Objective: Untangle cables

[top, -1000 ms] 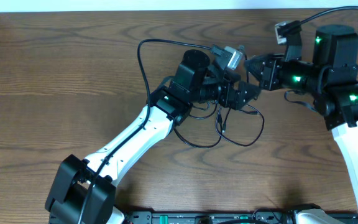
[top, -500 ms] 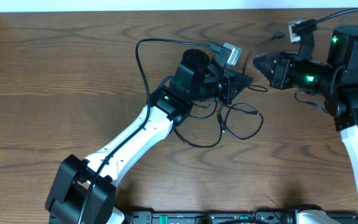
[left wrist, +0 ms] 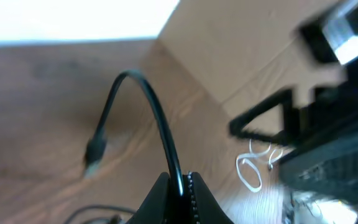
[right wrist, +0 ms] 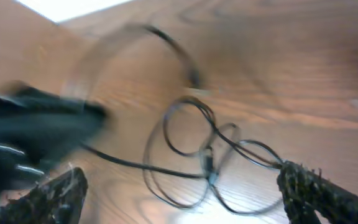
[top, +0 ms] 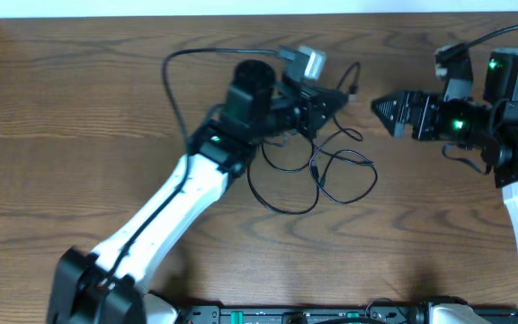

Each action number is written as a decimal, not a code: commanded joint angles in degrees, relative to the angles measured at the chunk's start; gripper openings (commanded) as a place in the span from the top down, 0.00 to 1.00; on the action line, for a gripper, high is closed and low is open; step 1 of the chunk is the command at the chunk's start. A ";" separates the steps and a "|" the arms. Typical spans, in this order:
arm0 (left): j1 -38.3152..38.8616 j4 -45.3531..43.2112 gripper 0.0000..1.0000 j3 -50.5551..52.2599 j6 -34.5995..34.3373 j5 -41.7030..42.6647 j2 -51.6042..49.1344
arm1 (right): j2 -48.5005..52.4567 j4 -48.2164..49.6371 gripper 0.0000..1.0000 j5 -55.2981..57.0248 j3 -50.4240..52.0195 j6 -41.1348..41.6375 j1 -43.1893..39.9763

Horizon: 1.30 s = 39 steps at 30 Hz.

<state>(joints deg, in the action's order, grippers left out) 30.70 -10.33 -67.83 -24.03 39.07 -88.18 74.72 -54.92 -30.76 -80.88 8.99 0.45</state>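
Thin black cables lie in loose overlapping loops on the wooden table, below both grippers. My left gripper is shut on one black cable; that cable arches up out of the jaws and hangs down to a small plug. The same plug end shows just right of the left fingertips. My right gripper stands open to the right, apart from the cables. In the right wrist view the tangle lies between and beyond the wide-spread gripper. A thin white cord loops near the right arm.
The left arm stretches from the bottom left across the table. The thicker black arm cable arcs on its left. The right arm's body fills the right edge. A dark rail runs along the front edge.
My right gripper has opened, let go and pulled back to the right. My left gripper has shut on a black cable and carried it up and left, spreading the loops.
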 commanded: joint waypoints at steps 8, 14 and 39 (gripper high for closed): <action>-7.56 6.38 0.92 0.28 0.33 0.96 12.96 | 0.63 -1.79 0.04 -6.43 8.00 -34.53 0.07; -8.39 8.72 0.92 0.28 0.02 0.98 18.18 | 0.68 8.59 0.05 -16.63 18.99 -38.38 0.42; -8.41 13.97 0.92 0.28 0.83 2.23 20.50 | 6.49 42.97 0.99 -12.61 28.35 -18.08 12.81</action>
<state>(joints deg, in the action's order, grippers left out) 22.55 3.07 -67.83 -25.19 40.60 -68.16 81.10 -11.75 -45.34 -52.75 -12.32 13.39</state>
